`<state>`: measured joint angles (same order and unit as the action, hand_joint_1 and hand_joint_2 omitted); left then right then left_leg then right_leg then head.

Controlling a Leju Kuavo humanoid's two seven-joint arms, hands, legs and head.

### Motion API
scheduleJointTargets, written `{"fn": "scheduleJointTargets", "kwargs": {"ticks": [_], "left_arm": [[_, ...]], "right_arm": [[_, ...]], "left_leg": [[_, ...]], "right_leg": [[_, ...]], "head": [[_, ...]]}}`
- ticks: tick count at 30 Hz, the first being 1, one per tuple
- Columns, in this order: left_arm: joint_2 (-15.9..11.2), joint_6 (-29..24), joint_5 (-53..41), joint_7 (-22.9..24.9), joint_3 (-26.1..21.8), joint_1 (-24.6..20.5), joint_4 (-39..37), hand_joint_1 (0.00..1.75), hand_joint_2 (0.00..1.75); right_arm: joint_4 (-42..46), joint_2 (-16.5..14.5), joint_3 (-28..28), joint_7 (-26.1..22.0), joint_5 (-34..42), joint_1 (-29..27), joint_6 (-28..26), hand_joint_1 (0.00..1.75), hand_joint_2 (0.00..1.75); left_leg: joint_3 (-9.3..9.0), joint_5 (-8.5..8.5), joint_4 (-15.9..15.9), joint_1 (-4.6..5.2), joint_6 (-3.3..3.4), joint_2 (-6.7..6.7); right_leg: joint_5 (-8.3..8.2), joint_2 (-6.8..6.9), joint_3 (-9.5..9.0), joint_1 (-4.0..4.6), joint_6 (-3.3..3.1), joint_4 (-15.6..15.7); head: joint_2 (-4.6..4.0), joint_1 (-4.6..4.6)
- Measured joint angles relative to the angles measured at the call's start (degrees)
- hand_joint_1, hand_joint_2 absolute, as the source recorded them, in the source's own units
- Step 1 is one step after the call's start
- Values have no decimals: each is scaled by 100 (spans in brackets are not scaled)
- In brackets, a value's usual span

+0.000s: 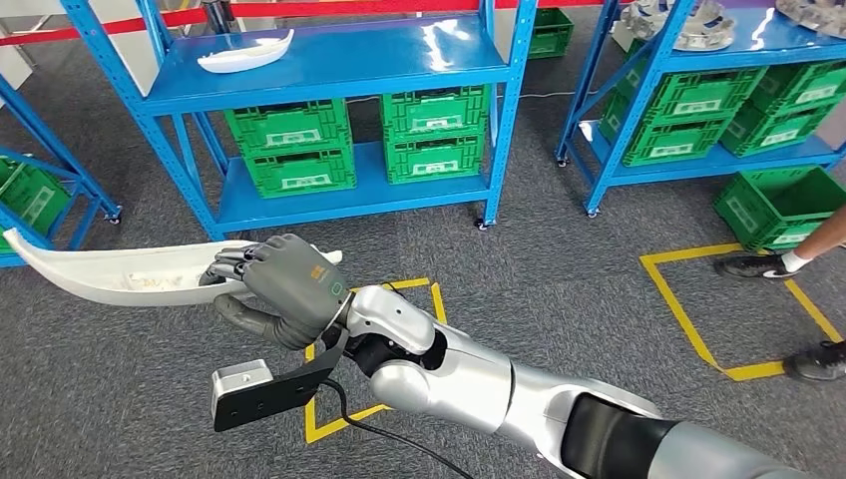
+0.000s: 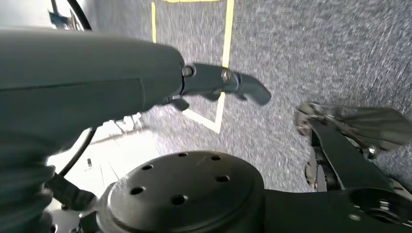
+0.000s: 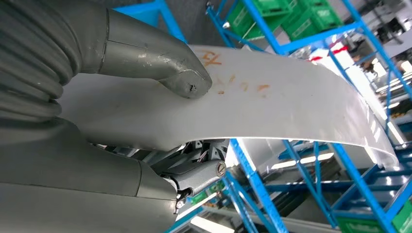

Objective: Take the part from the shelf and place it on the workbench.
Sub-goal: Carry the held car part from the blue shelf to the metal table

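The part is a long, curved white shell held out over the grey carpet at the left of the head view. My right hand grips it near its right end, fingers over its top edge and thumb underneath. In the right wrist view the thumb presses on the part's smooth white face, which has orange marks. My left hand hangs over the floor with a finger stretched out and nothing in it. A second white part lies on the top blue shelf.
Blue shelf racks hold green crates straight ahead and more crates at the right. Yellow tape squares mark the carpet. A person's shoes stand at the right edge. Another blue rack is at the far left.
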<state>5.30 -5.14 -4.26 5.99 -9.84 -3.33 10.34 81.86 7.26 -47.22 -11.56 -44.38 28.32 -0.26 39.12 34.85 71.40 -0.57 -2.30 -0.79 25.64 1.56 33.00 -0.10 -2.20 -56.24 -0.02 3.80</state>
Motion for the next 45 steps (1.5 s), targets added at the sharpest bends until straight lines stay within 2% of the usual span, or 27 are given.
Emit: {"fn": "scheduleJointTargets", "kwargs": {"ticks": [1, 2, 5, 7, 9, 10, 12, 14, 16, 17, 18, 19, 21, 22, 24, 26, 29, 31, 32, 34, 36, 38, 39, 40, 42, 44, 45], "left_arm": [[-6, -1, 0, 21, 0, 2, -1, 0, 175], [-13, -3, 0, 42, 0, 5, -1, 0, 175], [-26, -13, 6, 72, 0, -2, 0, 0, 175], [-20, -23, 20, 72, -1, -15, 2, 0, 175], [-21, -41, 33, 68, -8, -8, 1, 0, 175], [-24, -50, 36, 63, -14, -1, 0, 0, 175], [-30, -61, 37, 56, -27, 5, 0, 0, 175], [-31, -61, 31, 55, -31, 2, 0, 0, 175], [-31, -67, 14, 62, -31, 4, -1, 0, 175], [-32, -75, 5, 68, -31, 6, -2, 0, 175], [-34, -86, 1, 75, -31, 5, -2, 0, 175], [-34, -96, -1, 80, -31, 3, -2, 0, 175], [-27, -111, -7, 94, -31, -12, -1, 0, 175], [-23, -116, -14, 102, -31, -20, -1, 0, 175], [-23, -145, -41, 104, -31, -21, -2, 0, 175], [-30, -210, -62, 76, -31, -13, -3, 0, 175], [-40, -303, -76, 26, -31, -45, -2, 0, 175], [-44, -321, -83, 20, -31, -62, -2, 0, 175], [-48, -325, -83, 21, -31, -62, -2, 0, 175], [-63, -331, -85, 25, -31, -63, -2, 0, 175], [-78, -338, -94, 33, -31, -83, 2, 0, 175], [-85, -354, -101, 44, -31, -104, 5, 0, 175], [-89, -362, -102, 52, -31, -105, 5, 0, 175], [-93, -366, -102, 62, -31, -102, 5, 0, 175], [-110, -370, -104, 81, -31, -106, 4, 0, 175], [-124, -376, -106, 97, -32, -131, 4, 0, 175], [-127, -378, -107, 104, -33, -142, 4, 0, 175]], "right_arm": [[-17, -1, -3, 7, 0, -16, -4, 175, 175], [-32, -3, -5, 8, -1, -26, -9, 175, 175], [-72, -31, -9, -21, -11, -26, -30, 175, 175], [-102, -51, -11, -70, -17, -6, -40, 175, 175], [-137, -81, -14, -112, -19, 33, -43, 175, 175], [-155, -102, -15, -125, -19, 55, -42, 175, 175], [-190, -133, -16, -147, -19, 90, -39, 175, 175], [-237, -142, -19, -150, -19, 91, -37, 175, 175], [-290, -142, -24, -148, -19, 75, -36, 175, 175], [-310, -143, -29, -149, -19, 71, -35, 175, 175], [-323, -143, -35, -149, -19, 72, -35, 175, 175], [-330, -144, -40, -150, -19, 80, -35, 175, 175], [-335, -149, -48, -152, -19, 104, -35, 175, 175], [-341, -152, -51, -153, -19, 116, -35, 175, 175], [-357, -168, -55, -153, -17, 143, -35, 175, 175], [-377, -198, -57, -169, -11, 174, -40, 175, 175], [-448, -225, -60, -240, 1, 215, -79, 175, 175], [-527, -225, -69, -284, 10, 227, -106, 175, 175], [-566, -226, -75, -302, 15, 236, -116, 175, 175], [-627, -234, -82, -325, 22, 266, -129, 175, 175], [-679, -248, -84, -338, 24, 319, -142, 175, 175], [-728, -267, -91, -347, 28, 391, -153, 175, 175], [-752, -286, -96, -345, 36, 427, -152, 175, 175], [-771, -309, -101, -337, 47, 464, -145, 175, 175], [-799, -356, -108, -311, 77, 546, -116, 175, 175], [-822, -377, -111, -260, 107, 604, -73, 175, 175], [-836, -380, -112, -232, 119, 615, -53, 175, 175]], "left_leg": [[51, 14, 133, -13, -24, 22], [-5, -75, 51, -26, -44, 45], [-549, -495, -956, -46, -53, 318], [-663, -555, -1227, -37, 30, 424], [-625, -595, -1214, -27, 132, 320], [-618, -622, -1225, -31, 172, 269], [-606, -687, -1246, -49, 244, 159], [-553, -732, -1246, -57, 275, 34], [-504, -766, -1240, -48, 277, -117], [-489, -780, -1236, -44, 271, -195], [-482, -791, -1233, -41, 263, -274], [-480, -800, -1231, -40, 252, -349], [-457, -825, -1229, -41, 205, -488], [-436, -842, -1232, -52, 170, -546], [-391, -883, -1267, -76, 79, -663], [-336, -848, -1214, -66, 18, -519], [22, -388, -438, -41, -41, -58], [270, -150, 153, -49, -84, 12], [263, -174, 196, -52, -96, 28], [-72, -456, -334, -52, -101, 136], [-461, -671, -1023, -27, -44, 377], [-567, -715, -1258, -1, 43, 457], [-545, -740, -1257, 1, 80, 388], [-533, -758, -1265, -6, 113, 326], [-518, -805, -1291, -27, 184, 205], [-498, -844, -1304, -39, 239, 76], [-476, -858, -1300, -38, 252, 3]], "right_leg": [[2, 70, 26, -1, 2, -24], [6, 135, 55, -7, 9, -57], [54, 305, 140, -11, 81, -209], [81, 390, 153, 13, 154, -269], [75, 477, 140, 13, 223, -262], [97, 457, 143, -2, 262, -283], [331, 229, 260, -35, 329, -580], [758, -43, 568, -47, 362, -1317], [971, -118, 822, -37, 348, -1903], [909, -132, 804, -32, 325, -1891], [744, -164, 666, -26, 294, -1638], [533, -254, 449, -21, 254, -1226], [280, -496, 78, -14, 181, -491], [247, -571, -1, -4, 160, -313], [236, -508, -21, 14, 132, -232], [186, -369, -55, -4, 68, -149], [146, -135, -75, -8, -14, -79], [151, 37, -51, 3, -23, -99], [156, 118, -39, 5, -22, -113], [172, 263, -22, 5, -2, -155], [203, 384, -10, 30, 46, -209], [223, 491, -8, 60, 103, -239], [225, 548, -13, 63, 132, -241], [233, 559, -13, 55, 166, -248], [391, 322, 62, 17, 239, -446], [762, -25, 341, -15, 290, -1087], [942, -101, 523, -19, 301, -1483]], "head": [[0, 1], [0, 1], [0, 3], [0, 11], [0, 17], [0, 20], [1, 24], [1, 32], [0, 33], [0, 32], [0, 32], [0, 33], [0, 31], [0, 32], [1, 39], [1, 32], [0, 4], [0, 4], [0, 4], [0, 5], [0, 8], [0, 15], [0, 18], [0, 18], [1, 27], [0, 43], [0, 49]]}}
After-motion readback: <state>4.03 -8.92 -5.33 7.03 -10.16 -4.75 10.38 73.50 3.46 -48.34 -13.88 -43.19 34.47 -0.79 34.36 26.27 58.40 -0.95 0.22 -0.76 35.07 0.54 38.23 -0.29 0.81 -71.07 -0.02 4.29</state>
